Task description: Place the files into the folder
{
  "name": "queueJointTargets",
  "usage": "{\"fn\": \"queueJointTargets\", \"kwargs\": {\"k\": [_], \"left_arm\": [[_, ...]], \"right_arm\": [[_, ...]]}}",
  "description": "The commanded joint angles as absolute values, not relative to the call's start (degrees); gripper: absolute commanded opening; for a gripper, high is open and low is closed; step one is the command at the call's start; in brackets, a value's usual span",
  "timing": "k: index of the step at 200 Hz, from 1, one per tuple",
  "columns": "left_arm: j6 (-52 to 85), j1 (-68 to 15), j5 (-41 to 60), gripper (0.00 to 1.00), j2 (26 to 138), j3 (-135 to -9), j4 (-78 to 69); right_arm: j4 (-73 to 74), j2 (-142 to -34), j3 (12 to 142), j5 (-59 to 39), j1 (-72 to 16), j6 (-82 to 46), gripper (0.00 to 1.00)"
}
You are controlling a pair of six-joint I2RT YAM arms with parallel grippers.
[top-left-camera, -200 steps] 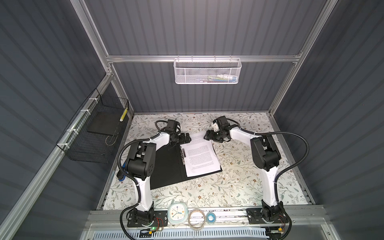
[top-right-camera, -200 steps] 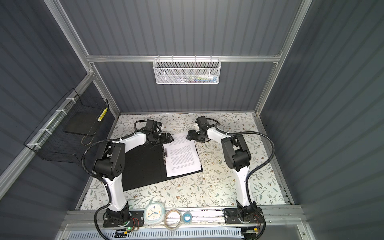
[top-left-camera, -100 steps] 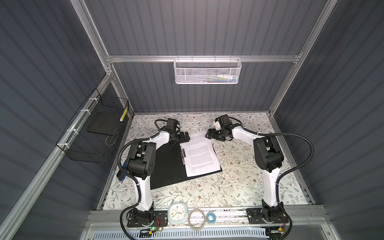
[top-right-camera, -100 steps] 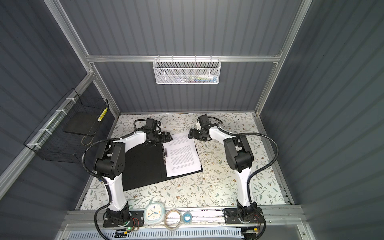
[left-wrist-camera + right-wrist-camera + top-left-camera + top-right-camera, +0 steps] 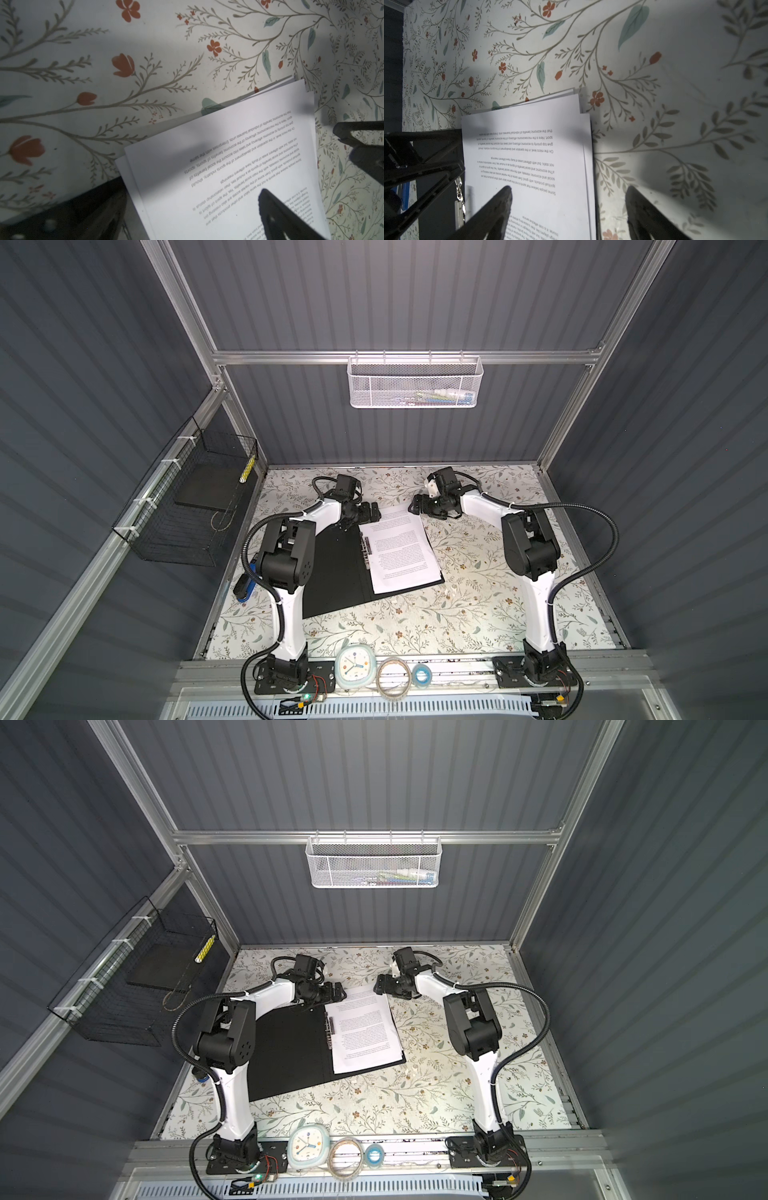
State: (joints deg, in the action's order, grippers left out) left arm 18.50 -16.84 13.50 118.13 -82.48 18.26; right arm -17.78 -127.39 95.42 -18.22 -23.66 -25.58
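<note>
– Top views, both: files [image 5: 401, 549] on right half of open folder [image 5: 332, 568], mid-frame. Long axis runs top-bottom, lower end skewed right.
– Grippers?
– left gripper [image 5: 371, 512], right gripper [image 5: 416, 506] at files' upper corners. Both wide, holding nothing.

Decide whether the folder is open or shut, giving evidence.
Open. The folder lies spread flat, black inside showing, rings exposed, papers resting on one half.

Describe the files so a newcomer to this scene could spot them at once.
On the floral table lies an open folder with a black inside. The files rest on its right half beside the metal rings. They are the only white, text-printed sheets there.
</note>
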Motion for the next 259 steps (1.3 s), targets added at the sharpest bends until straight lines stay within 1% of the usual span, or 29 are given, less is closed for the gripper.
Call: {"fn": "queueJointTargets", "kwargs": {"k": [1,74,107,151,186,198,202,206,208,212,214,218,220,224,226,229,232,252,259], "left_arm": [[17.82,-17.3,15.14,0.99,119.55,-84.2,18.67],[18.28,-17.58,16.84,0.99,119.4,-83.85,17.15],[17.93,-17.49,13.71,0.99,118.78,-85.23,19.44],[15.43,-17.31,5.59,0.99,118.0,-90.6,25.81],[12.1,-17.4,5.01,0.99,120.15,-96.17,25.0],[10.9,-17.4,4.8,0.99,122.43,-99.22,25.4],[10.49,-17.41,4.48,0.96,123.26,-100.29,25.61],[9.99,-17.4,3.89,0.91,124.09,-101.5,25.95],[9.73,-17.4,3.65,0.88,124.54,-101.97,26.11],[9.21,-17.4,3.32,0.78,125.41,-103.08,26.43],[8.96,-17.4,3.23,0.72,125.84,-103.71,26.58],[8.44,-17.4,3.11,0.53,126.64,-104.79,26.94],[8.15,-17.36,2.93,0.4,127.09,-105.36,27.19],[7.66,-17.42,2.42,0.17,127.89,-106.52,27.64],[7.47,-17.36,2.21,0.1,128.26,-107.05,27.78],[7.21,-17.4,1.79,0.03,128.83,-107.73,28.02],[6.88,-17.39,1.69,0.0,129.35,-108.37,28.24],[4.66,-17.49,1.64,0.0,132.35,-111.94,29.24],[4.34,-17.57,1.61,0.0,133.39,-112.83,29.55]], "right_arm": [[-18.72,-129.87,97.03,-21.03,-23.98,-26.52,0.85],[-17.17,-130.47,97.0,-22.65,-24.6,-27.84,0.85],[-16.35,-129.52,96.4,-22.92,-24.64,-27.96,0.85],[-17.5,-125.27,94.2,-20.32,-24.0,-25.93,0.86],[-17.71,-118.88,88.1,-19.98,-23.26,-23.91,0.85],[-19.0,-115.58,84.5,-19.93,-23.29,-22.49,0.81],[-19.59,-114.19,83.01,-19.87,-23.35,-22.17,0.79],[-20.03,-112.63,81.18,-18.76,-23.45,-21.88,0.77],[-20.15,-111.78,80.1,-17.79,-23.51,-21.75,0.77],[-20.29,-110.05,78.01,-16.97,-23.68,-21.51,0.75],[-20.3,-109.25,76.9,-16.68,-23.7,-21.46,0.74],[-20.24,-107.38,74.62,-16.1,-23.89,-21.45,0.73],[-20.18,-106.41,73.54,-15.8,-24.03,-21.49,0.72],[-20.09,-104.71,71.11,-15.39,-24.25,-21.57,0.7],[-20.01,-103.68,69.87,-15.21,-24.5,-21.61,0.69],[-19.96,-102.3,68.28,-15.0,-24.69,-21.62,0.68],[-20.06,-101.07,66.59,-14.67,-25.1,-21.7,0.67],[-21.95,-93.16,58.21,-11.13,-28.74,-22.05,0.57],[-22.76,-91.01,55.89,-10.17,-30.56,-22.44,0.52]]}}
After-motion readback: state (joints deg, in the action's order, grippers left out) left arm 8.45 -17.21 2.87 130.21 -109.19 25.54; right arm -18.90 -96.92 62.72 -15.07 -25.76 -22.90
